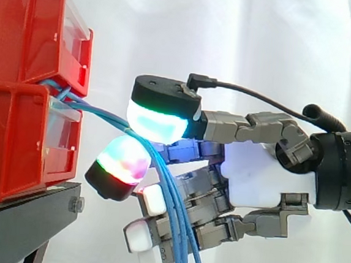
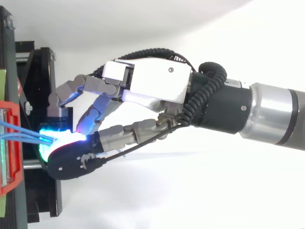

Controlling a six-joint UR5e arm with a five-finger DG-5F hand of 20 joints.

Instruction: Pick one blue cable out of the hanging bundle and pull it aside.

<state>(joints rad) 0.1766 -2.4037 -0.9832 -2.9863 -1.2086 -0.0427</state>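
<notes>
A bundle of thin blue cables [image 1: 176, 233] comes out between the two stacked red bins [image 1: 24, 38], runs right and then hangs down in front of my hand [image 1: 258, 175]. Two glowing fingertips [image 1: 155, 120] close on the bundle from above and below, just right of the bins. I cannot tell whether one cable or more lies in the pinch. The lower white-tipped fingers are curled behind the hanging strands. In the top view the blue cables [image 2: 24, 136] lead from the red bin [image 2: 9, 143] straight into the glowing pads of my hand [image 2: 152, 81].
The bins stand on a black stand [image 1: 14, 222], also seen as the black stand [image 2: 43, 76] from above. A white curtain [image 1: 263, 41] hangs behind everything. Open space lies to the right of the bins, around the arm.
</notes>
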